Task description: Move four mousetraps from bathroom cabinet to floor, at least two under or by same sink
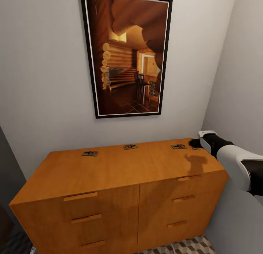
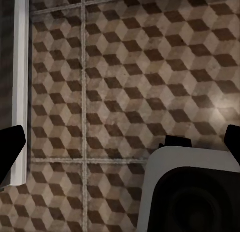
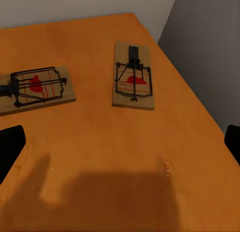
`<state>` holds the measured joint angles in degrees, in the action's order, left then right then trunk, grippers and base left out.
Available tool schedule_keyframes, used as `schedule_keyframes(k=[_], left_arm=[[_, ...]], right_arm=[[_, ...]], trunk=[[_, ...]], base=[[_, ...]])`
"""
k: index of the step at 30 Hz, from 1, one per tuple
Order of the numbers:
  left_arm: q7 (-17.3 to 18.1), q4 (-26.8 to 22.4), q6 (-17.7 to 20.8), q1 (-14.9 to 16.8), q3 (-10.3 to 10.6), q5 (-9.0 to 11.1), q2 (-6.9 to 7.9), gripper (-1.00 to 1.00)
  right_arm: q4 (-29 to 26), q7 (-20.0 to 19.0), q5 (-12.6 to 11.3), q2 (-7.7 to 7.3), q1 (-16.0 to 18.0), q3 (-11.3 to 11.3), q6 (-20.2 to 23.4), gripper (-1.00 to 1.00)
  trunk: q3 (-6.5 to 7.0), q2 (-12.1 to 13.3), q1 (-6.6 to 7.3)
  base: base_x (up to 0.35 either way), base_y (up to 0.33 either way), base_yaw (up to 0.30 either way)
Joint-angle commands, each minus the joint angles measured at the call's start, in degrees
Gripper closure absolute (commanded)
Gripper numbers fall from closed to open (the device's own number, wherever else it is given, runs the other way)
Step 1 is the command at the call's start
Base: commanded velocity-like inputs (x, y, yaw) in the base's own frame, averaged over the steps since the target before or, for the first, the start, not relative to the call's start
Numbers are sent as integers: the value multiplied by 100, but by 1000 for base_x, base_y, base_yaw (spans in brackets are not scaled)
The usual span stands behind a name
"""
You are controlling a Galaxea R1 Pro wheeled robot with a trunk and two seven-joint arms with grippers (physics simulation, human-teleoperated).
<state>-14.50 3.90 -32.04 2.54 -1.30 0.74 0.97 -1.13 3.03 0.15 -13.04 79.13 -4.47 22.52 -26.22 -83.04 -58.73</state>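
The right gripper [image 1: 194, 143] is hovering over the far right corner of the cabinet [image 1: 120, 170], its jaws standing wide apart with nothing between them. In the right wrist view two mousetraps are lying flat on the orange top ahead of the fingertips. One mousetrap [image 3: 133, 76] is sitting ahead of the gap and toward one jaw, its long axis running away from the gripper, at a clear angle to the cabinet's side edge. The other mousetrap [image 3: 36, 88] is lying ahead of the opposite jaw, its long axis running across the gap, slightly tilted.

From the head view, more traps are resting along the cabinet's back edge: a middle trap [image 1: 130, 146] and a left trap [image 1: 90, 153].

The left gripper [image 2: 120, 142] is pointing down at the bathroom floor [image 2: 130, 82], its fingertips wide apart and empty.
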Motion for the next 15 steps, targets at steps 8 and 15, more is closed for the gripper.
schedule_keyframes(k=[8, 15], left_arm=[[0, 23, -31, 10, -10, 5, 2, -100], [0, 23, -30, 10, -10, 5, 2, -100]], right_arm=[[-15, -674, 11, -35, -30, -41, 33, -100], [-19, -825, -4, -40, -37, -36, 34, -100]], trunk=[[-6, -4, 0], [-6, -4, 0]], base=[[0, 0, 0], [0, 0, 0]])
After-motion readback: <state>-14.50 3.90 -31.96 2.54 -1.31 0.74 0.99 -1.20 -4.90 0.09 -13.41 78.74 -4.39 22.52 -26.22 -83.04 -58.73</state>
